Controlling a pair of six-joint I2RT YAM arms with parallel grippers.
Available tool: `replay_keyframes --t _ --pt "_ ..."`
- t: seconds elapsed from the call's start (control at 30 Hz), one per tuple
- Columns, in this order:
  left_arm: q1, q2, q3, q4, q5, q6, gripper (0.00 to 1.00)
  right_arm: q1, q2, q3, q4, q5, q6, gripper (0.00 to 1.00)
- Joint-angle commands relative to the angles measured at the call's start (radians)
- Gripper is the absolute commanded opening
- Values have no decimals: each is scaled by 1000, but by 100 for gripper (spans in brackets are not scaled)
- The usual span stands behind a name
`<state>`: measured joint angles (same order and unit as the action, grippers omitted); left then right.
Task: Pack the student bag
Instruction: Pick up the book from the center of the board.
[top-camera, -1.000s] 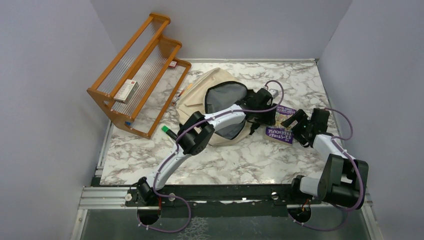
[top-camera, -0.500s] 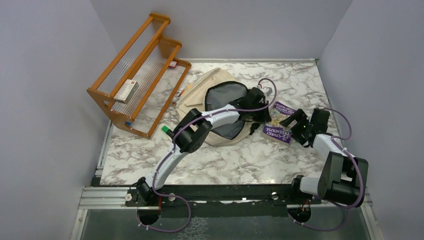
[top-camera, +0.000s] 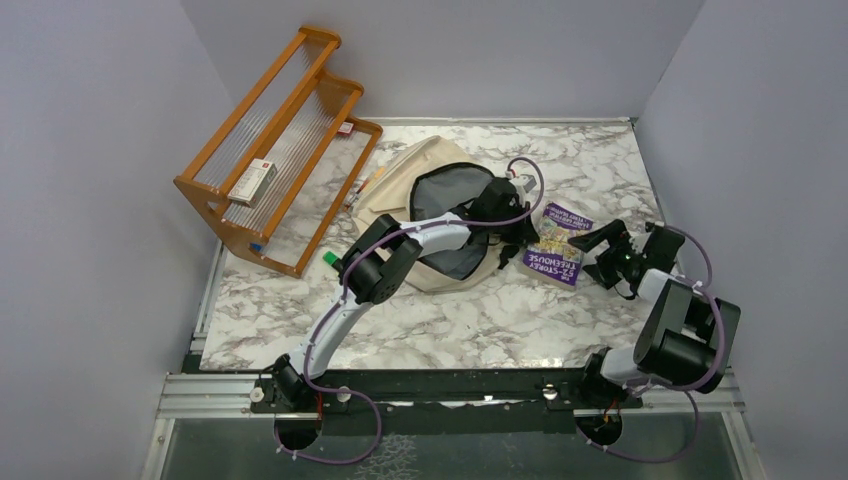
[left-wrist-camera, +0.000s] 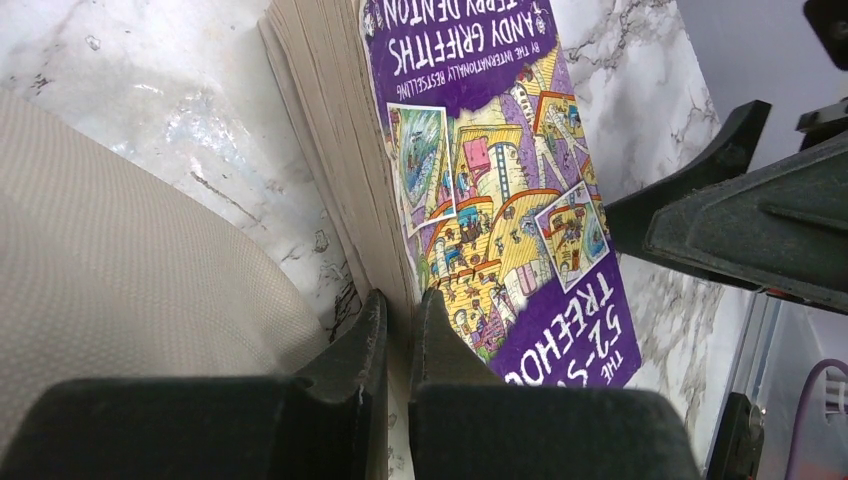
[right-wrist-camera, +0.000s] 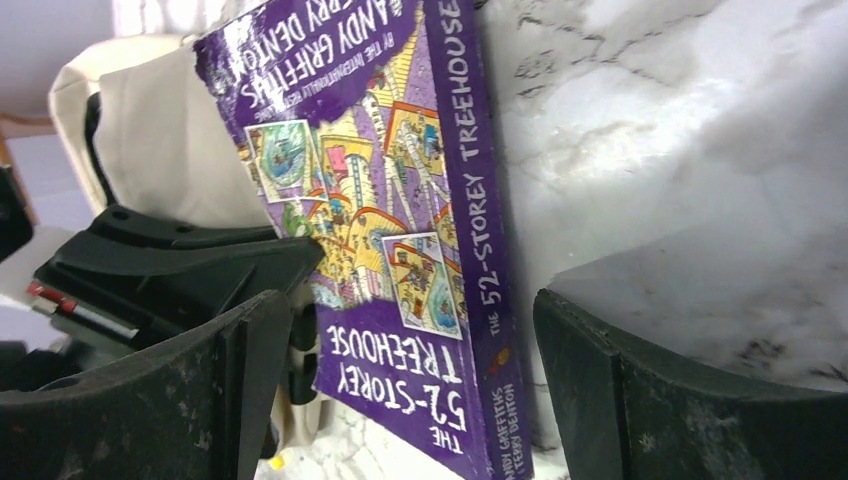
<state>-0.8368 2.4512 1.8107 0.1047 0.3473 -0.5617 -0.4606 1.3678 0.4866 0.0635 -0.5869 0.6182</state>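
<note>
While the left pincer (left-wrist-camera: 400, 305) stands pinched narrow, the student bag (left-wrist-camera: 120, 260) lies just beside it.

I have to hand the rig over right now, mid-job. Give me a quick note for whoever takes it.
Left gripper: shut on the book at its page-edge corner, next to the bag.
Right gripper: open, facing the book's spine, holding nothing.
Book: on the table right of the bag, not inside yet.
Bag: lying open, dark lining showing.
Done: book gripped. Left: move it into the bag.
</note>
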Motion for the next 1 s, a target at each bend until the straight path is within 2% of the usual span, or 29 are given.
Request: replay_keyframes --t 0.0,0.23,0.4,0.67,0.77,0.83,0.97 --pt "31 98 -90 -252 -84 82 0 -16 89 -46 99 -178 30 96" --pt "31 109 -74 -262 -67 114 0 -18 181 -88 266 -324 89 93" --pt "30 119 -62 -267 -43 129 0 -18 194 -140 518 -441 211 86" --pt "26 110 -59 -238 28 136 0 -18 178 -162 672 -464 273 61" --pt "25 103 -50 -211 67 124 0 -18 188 -172 729 -467 287 48" --pt "25 93 -33 -207 86 123 1 -18 171 -168 704 -448 268 38" --pt "27 49 -10 -210 97 133 9 -18 83 -129 501 -348 163 24"
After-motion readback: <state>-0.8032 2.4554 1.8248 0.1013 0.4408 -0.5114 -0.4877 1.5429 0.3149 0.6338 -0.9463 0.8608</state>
